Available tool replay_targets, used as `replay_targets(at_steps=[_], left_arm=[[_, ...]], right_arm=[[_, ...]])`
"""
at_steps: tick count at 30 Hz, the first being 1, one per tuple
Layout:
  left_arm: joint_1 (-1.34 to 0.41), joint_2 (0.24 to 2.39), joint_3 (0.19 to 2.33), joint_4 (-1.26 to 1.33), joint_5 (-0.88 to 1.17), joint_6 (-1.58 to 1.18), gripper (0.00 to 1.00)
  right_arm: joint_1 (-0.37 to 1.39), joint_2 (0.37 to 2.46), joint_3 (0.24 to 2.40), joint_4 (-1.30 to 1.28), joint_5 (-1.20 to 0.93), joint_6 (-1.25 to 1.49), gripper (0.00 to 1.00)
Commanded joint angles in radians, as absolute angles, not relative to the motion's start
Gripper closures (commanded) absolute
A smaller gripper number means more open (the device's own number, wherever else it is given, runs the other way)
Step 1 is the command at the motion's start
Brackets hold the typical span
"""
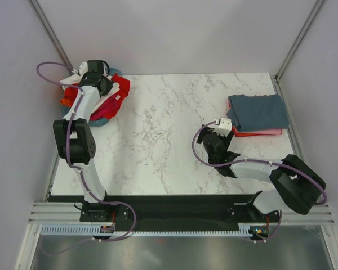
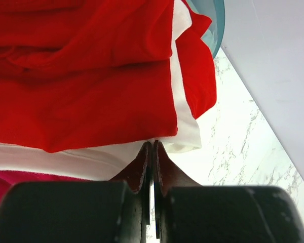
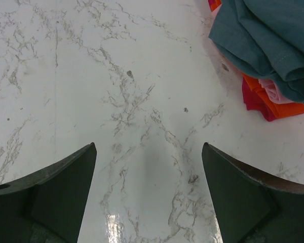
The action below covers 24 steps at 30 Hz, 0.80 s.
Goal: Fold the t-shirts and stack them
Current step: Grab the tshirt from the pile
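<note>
Closest up: left gripper [image 2: 153, 151] pinched shut at the heap [image 1: 111, 97], right gripper [image 3: 148, 147] spread wide over bare table [image 3: 116, 76].
Left tips against hem of white t-shirt [image 2: 91, 161], under crumpled red t-shirt [image 2: 91, 96], magenta t-shirt [image 2: 7, 185] at lower left; can't tell whether any cloth caught between jaws. Heap at table's far-left corner, teal basket [image 2: 216, 23] rim just behind, left forearm [image 1: 81, 109] across it in top view, hiding much. Folded stack [image 1: 258, 121] at far-right edge: slate grey-blue t-shirt [image 1: 258, 111] on top, coral t-shirt [image 1: 259, 133] beneath; near right gripper, apart from it.
</note>
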State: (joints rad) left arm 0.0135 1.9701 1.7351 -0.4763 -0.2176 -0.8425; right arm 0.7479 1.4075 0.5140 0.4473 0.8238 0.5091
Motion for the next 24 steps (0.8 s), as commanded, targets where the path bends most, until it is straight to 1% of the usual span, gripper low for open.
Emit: replay_targets(at_steps=[1,5,9,12,18,20,23,24], left_arm=[[0.012,1.91,1.778,-0.446,-0.261,-0.796,0.98],[0.012,1.82,1.795,-0.445,-0.32,-0.807,0.98],[0.012,1.7,1.857,-0.446,-0.467,-0.808,0.98],[0.012,1.602,1.894,-0.448,-0.526,-0.827,0.98],[0.012,1.406,1.924,-0.442,-0.564,-0.912,0.98],[0.012,1.361,1.93,-0.431,-0.536,-0.922,0.98],[0.012,1.307,1.967,-0.428,-0.427,-0.957,0.98],[0.012,1.296,1.991,-0.429,-0.363,-0.977,0.98]], right_arm=[[0.742,1.414,0.549,0.449,0.821,0.523,0.07],[0.741,1.413,0.548,0.449,0.824,0.525,0.07],[0.742,1.411,0.549,0.445,0.827,0.525,0.07],[0.741,1.407,0.548,0.443,0.827,0.526,0.07],[0.739,1.404,0.546,0.44,0.818,0.528,0.07],[0.739,1.402,0.546,0.442,0.816,0.529,0.07],[0.739,1.402,0.546,0.446,0.808,0.531,0.07],[0.739,1.404,0.543,0.448,0.805,0.531,0.07]])
